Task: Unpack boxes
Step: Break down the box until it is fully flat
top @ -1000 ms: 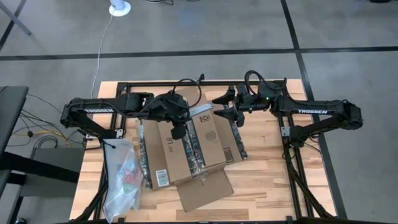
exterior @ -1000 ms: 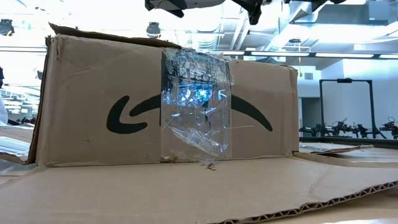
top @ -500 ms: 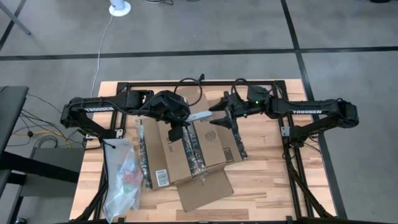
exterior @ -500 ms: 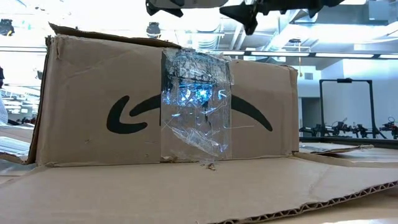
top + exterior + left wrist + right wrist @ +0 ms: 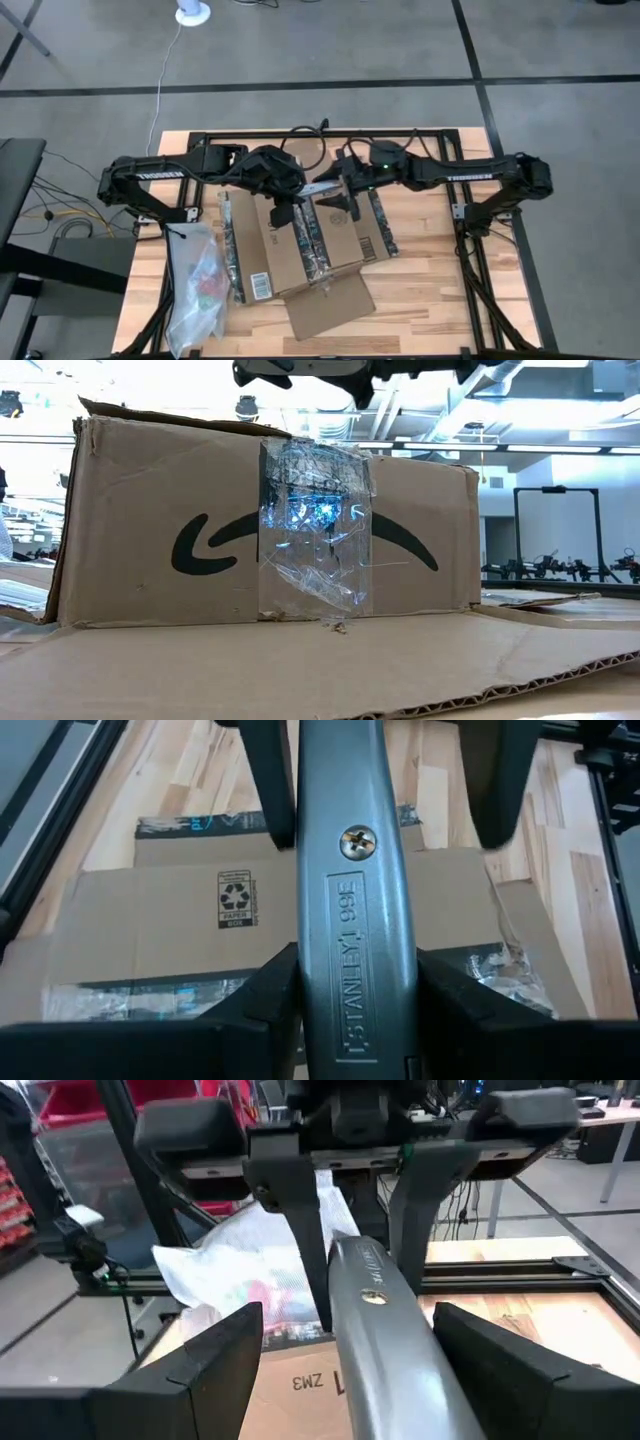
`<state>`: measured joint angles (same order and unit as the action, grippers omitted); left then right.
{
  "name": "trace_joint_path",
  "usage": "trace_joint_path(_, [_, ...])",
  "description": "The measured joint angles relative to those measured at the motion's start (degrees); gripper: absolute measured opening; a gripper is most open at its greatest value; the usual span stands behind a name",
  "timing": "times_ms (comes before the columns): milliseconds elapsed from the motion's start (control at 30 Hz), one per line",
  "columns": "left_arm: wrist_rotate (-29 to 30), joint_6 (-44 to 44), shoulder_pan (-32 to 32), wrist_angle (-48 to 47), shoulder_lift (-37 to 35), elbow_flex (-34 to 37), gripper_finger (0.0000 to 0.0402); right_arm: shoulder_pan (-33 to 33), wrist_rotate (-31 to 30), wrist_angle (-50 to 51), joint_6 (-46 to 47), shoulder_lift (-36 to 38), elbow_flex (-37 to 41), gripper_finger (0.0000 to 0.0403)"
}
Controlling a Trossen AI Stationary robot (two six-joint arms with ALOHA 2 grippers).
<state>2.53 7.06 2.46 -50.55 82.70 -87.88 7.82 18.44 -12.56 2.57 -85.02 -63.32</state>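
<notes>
Jaws of the left gripper (image 5: 283,205) clamp a grey utility knife (image 5: 350,910) while the right gripper (image 5: 345,195) brackets it, spread wide, above the cardboard box (image 5: 300,245) lying mid-table (image 5: 420,290).

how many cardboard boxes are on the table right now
1. The cardboard box sits mid-table under both grippers, flaps spread, with a clear plastic bag to its left. Nothing else box-like shows.

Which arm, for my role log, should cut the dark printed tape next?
Likely the right arm: the left gripper is shut on the grey metal utility knife over the brown cardboard box; the right gripper, open, straddles it to take it over.
</notes>
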Motion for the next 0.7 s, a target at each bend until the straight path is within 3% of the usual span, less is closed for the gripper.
trace_joint_path(700, [-0.2, -3.2, -0.2, 2.8, 0.0, 0.0, 0.0118, 0.5, 0.0, -3.6, 1.9, -0.6, -0.2, 0.0269])
